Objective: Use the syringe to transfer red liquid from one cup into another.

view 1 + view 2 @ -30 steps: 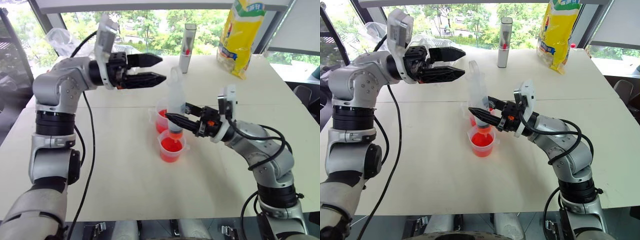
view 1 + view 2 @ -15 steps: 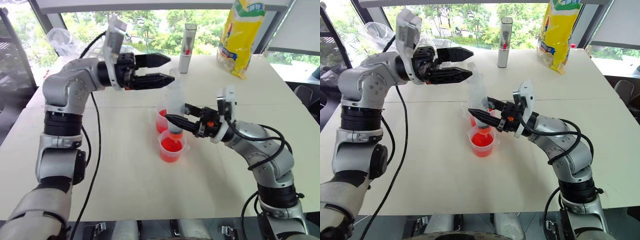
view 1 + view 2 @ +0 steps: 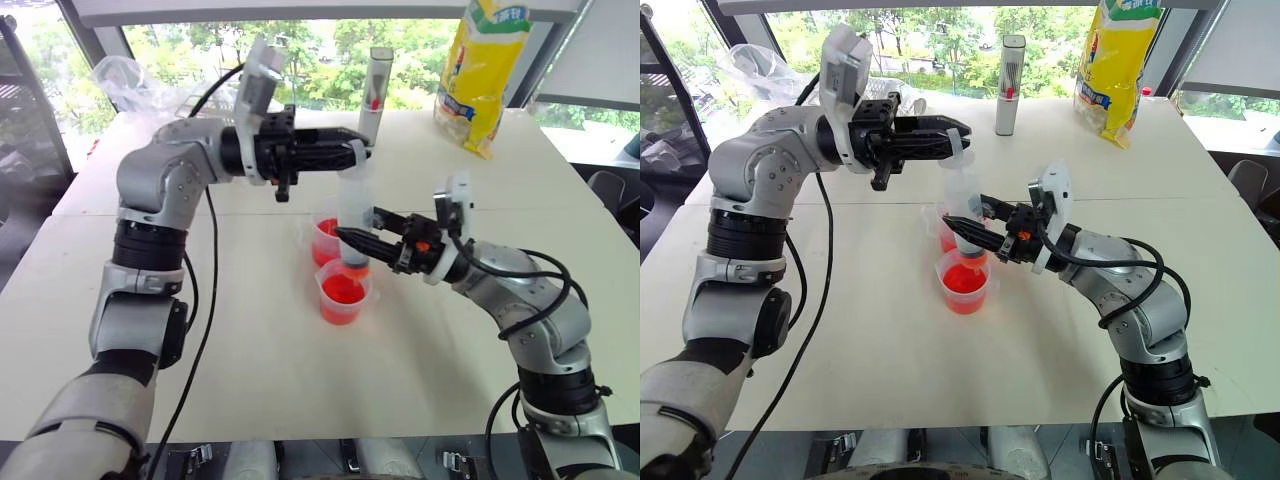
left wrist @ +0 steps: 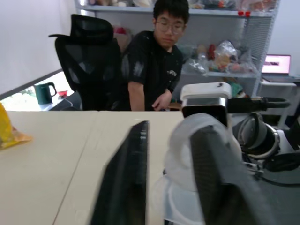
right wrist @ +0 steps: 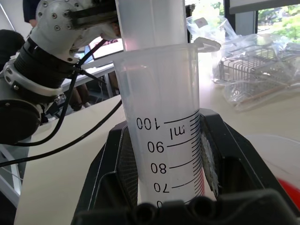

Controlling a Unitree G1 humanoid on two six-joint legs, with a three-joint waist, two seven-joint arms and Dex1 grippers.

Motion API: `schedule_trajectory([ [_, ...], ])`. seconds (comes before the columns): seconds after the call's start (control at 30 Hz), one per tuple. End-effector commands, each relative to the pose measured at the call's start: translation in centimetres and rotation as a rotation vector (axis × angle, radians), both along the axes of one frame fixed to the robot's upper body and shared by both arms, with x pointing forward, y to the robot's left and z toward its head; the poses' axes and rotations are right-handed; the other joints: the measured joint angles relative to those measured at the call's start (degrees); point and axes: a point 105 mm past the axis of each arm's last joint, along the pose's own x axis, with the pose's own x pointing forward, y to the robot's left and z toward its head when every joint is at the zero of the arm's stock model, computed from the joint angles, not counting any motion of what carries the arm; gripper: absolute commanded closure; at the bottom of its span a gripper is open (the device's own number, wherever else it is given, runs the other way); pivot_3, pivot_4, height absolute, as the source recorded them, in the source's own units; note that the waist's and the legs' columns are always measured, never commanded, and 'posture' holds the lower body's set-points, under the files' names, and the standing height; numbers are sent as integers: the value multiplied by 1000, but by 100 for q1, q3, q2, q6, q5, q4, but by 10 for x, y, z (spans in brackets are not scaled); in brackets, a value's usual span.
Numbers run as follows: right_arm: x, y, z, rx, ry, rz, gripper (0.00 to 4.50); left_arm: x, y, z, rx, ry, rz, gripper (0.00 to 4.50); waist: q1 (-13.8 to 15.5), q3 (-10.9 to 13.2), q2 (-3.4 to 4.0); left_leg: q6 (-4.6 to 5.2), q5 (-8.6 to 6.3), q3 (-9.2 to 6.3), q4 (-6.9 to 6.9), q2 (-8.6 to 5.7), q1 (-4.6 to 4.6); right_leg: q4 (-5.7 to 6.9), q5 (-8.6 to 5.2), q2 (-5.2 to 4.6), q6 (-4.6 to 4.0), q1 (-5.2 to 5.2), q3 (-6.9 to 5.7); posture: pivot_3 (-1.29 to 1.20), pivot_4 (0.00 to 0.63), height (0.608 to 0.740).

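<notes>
Syringe (image 3: 352,215): upright over the two cups, barrel clamped between the right gripper's fingers, plunger top caught at the tip of the left gripper; graduation marks readable in the right wrist view, printed numbers upside down there.

Right gripper (image 3: 358,241): clenched on the syringe barrel low down, fingers reaching in level from the robot's right, pressed against both sides of the clear tube.

Left gripper (image 3: 352,155): fingers drawn together around the plunger head at the top of the syringe, reaching across level from the robot's left, directly above the right gripper.

Red liquid (image 3: 342,290): in the near cup, just below the right gripper's fingertips; more of it in the far cup behind.

Near cup (image 3: 343,300): clear, with a spout, standing on the bench right under the syringe tip.

Far cup (image 3: 322,240): touching or just beside the near cup, partly hidden behind the syringe barrel and the right gripper.

Bench (image 3: 260,330): white, carrying both cups beneath the two grippers.

Grey-white tube (image 3: 377,82): upright with a red mark, well beyond the left gripper.

Yellow bag (image 3: 482,70): standing far beyond the right gripper.

Person (image 4: 157,56): seated past the left gripper's fingers in the left wrist view, dark shirt, black chair beside.
</notes>
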Motion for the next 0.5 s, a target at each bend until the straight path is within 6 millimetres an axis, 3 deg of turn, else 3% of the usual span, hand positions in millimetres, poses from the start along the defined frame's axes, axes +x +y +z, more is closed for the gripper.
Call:
schedule_trajectory([
  [0.03, -11, 7, 17, 17, -83, 49, 3063, -8, -7, 2, 12, -16, -35, 4448, -3, 0, 0, 0, 0, 0, 0, 0, 0, 0, 0, 0, 0, 0, 0, 0, 150, 740],
  [0.5, -14, 12, 34, 60, -107, 72, 3063, -16, -10, -3, 41, -13, -67, 4448, 0, 0, 0, 0, 0, 0, 0, 0, 1, 0, 0, 0, 0, 0, 0, 0, 150, 740],
])
